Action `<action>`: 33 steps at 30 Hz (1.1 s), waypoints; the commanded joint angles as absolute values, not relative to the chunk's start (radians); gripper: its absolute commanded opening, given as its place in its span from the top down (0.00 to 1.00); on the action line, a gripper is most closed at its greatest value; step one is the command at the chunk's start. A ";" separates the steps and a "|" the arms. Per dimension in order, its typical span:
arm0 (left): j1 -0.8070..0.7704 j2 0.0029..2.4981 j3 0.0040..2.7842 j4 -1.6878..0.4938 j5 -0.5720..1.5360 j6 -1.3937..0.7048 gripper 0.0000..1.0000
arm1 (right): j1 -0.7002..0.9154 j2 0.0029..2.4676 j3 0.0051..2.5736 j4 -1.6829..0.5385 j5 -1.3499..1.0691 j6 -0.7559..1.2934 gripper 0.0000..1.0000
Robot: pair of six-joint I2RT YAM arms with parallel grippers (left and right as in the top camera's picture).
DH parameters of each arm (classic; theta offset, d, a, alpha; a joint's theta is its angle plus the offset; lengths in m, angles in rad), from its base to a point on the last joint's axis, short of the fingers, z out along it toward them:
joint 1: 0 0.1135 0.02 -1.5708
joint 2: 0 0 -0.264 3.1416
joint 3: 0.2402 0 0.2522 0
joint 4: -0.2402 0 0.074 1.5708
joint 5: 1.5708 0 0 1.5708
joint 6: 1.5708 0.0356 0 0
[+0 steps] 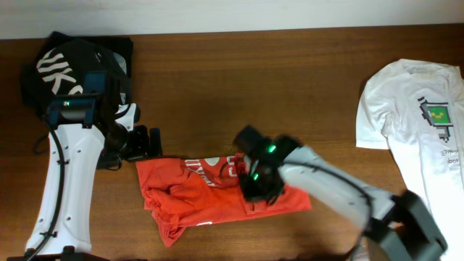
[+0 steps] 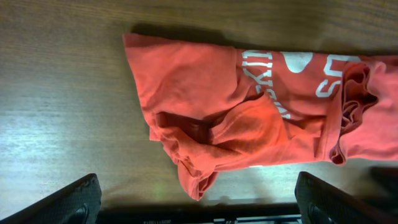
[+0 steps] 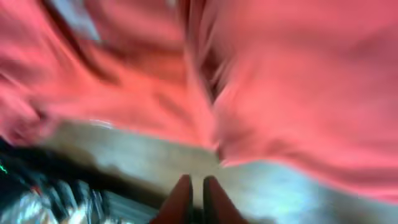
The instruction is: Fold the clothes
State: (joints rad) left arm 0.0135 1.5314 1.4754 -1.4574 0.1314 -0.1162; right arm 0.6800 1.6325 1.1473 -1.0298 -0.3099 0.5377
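Red-orange shirt (image 3: pixel 280 74) just beyond shut right jaws.

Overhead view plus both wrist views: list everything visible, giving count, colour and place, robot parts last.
red-orange T-shirt with white chest lettering: one, red-orange, crumpled at the table's middle.
black T-shirt with large white letters: one, black, bunched at the far-left corner.
dark flat sheet: one, black, under the black T-shirt; what it is cannot be told.
white T-shirt with small green square print: one, white, spread at the right edge.
brown wooden table: one, brown, beneath everything.
left gripper: one, dark, open, beside the red-orange T-shirt's left end.
right gripper: one, dark, shut at the red-orange T-shirt's edge; any grip is blurred.
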 commanded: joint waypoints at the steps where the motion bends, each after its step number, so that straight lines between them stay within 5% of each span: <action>1: 0.015 1.537 1.474 -1.459 0.135 -0.107 0.01 | 0.539 1.589 1.213 -1.055 -0.118 0.495 0.85; 6: 0.015 1.537 1.474 -1.459 0.135 -0.107 0.01 | 0.511 1.733 1.119 -0.898 -0.247 0.484 0.88; 13: 0.015 1.537 1.474 -1.459 0.135 -0.107 0.01 | 0.702 1.924 1.103 -0.722 -0.357 0.540 0.92; 18: 0.015 1.537 1.474 -1.459 0.135 -0.107 0.01 | 0.598 1.842 1.257 -0.968 -0.306 0.508 0.93; 20: 0.015 1.537 1.474 -1.459 0.135 -0.107 0.01 | 0.528 1.807 1.355 -1.099 -0.237 0.471 0.80; 22: 0.015 1.537 1.474 -1.459 0.135 -0.107 0.01 | 0.453 1.798 1.386 -1.126 -0.231 0.415 0.47; 26: 0.015 1.537 1.474 -1.459 0.135 -0.107 0.01 | 0.466 1.821 1.328 -1.098 -0.274 0.400 0.48; 33: 0.015 1.537 1.474 -1.457 0.135 -0.107 0.01 | 0.707 1.879 1.187 -0.701 -0.354 0.525 0.49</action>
State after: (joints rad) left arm 0.0135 1.5314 1.4754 -1.4570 0.1314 -0.1162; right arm 0.6456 1.8420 1.2007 -0.7937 -0.3363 0.4698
